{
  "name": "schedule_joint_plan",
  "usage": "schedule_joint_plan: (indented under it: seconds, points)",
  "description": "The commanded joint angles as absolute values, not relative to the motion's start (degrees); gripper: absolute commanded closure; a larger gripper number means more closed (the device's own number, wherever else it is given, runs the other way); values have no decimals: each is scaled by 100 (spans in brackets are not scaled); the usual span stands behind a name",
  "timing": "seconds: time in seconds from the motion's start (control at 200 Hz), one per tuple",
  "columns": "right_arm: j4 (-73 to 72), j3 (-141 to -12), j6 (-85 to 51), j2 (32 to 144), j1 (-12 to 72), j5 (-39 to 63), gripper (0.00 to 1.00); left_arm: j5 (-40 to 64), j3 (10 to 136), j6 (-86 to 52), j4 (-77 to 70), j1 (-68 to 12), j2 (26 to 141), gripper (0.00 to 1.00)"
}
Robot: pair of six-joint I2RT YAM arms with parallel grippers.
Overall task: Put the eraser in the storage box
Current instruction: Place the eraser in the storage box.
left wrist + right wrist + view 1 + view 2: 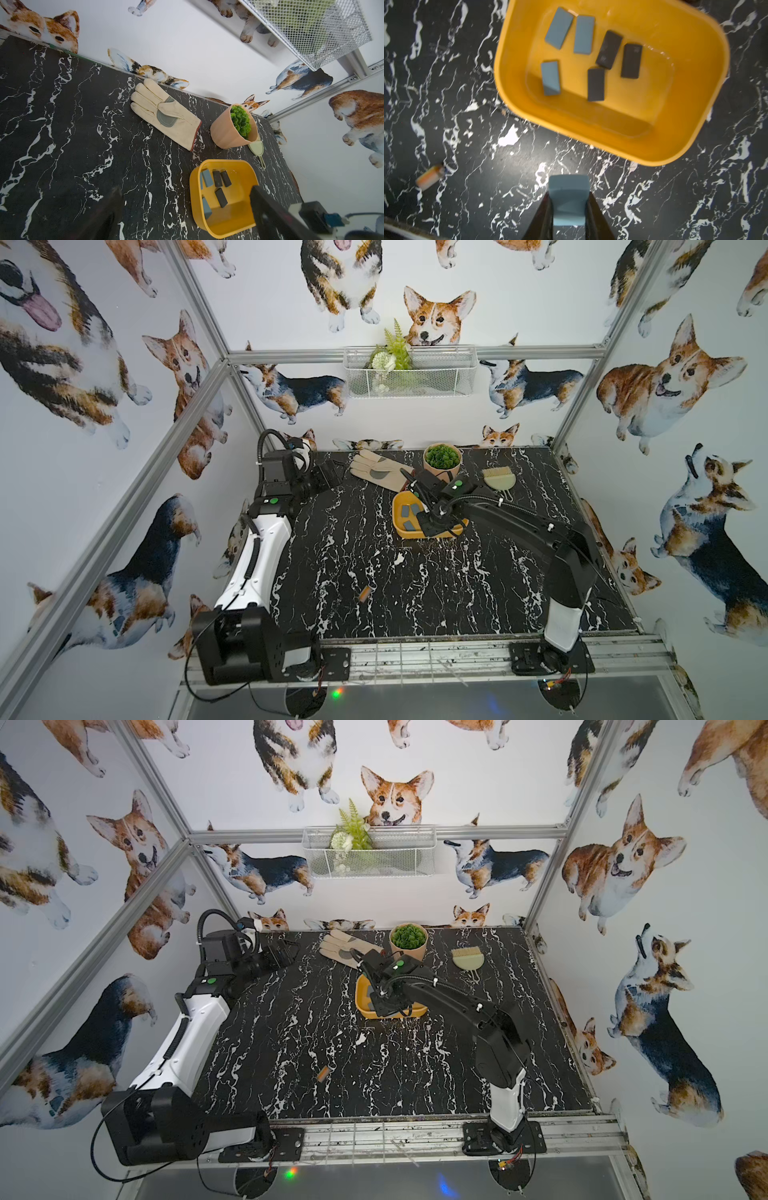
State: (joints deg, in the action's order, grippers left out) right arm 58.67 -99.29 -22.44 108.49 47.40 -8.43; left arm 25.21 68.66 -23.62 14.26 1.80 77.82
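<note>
In the right wrist view my right gripper (569, 197) is shut on a light blue eraser (568, 185), pinched between its two dark fingers. It hangs over the black marble table just outside the near wall of the mustard-yellow storage box (512, 99). Several blue and dark erasers (595, 84) lie on the box floor. In both top views the right wrist (434, 522) covers the front right of the box (400, 526), and the held eraser is hidden there. My left gripper (328, 476) is open at the back left, far from the box (194, 199).
A cream work glove (380, 470), a potted green plant (442, 460) and a small green brush (498, 480) lie behind the box. A small orange object (364, 594) sits on the table toward the front. A white wire basket (409, 373) hangs on the back wall.
</note>
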Motion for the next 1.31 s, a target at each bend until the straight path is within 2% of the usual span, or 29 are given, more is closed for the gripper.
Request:
schedule_joint_plan:
  seconds: [0.0, 0.345, 0.666, 1.301]
  points:
    - [5833, -10184, -2000, 11165, 4386, -704, 74, 2599, 7228, -2397, 1222, 175, 8112, 2]
    - [5728, -10785, -1798, 12161, 3534, -588, 75, 2672, 8160, -2412, 1239, 174, 9218, 2]
    - [6079, -11761, -1674, 13102, 3148, -536, 75, 2819, 8879, -2417, 1353, 175, 10054, 2]
    - [6495, -12472, -1629, 13869, 3006, -659, 73, 2856, 9097, -2303, 1432, 186, 10424, 2]
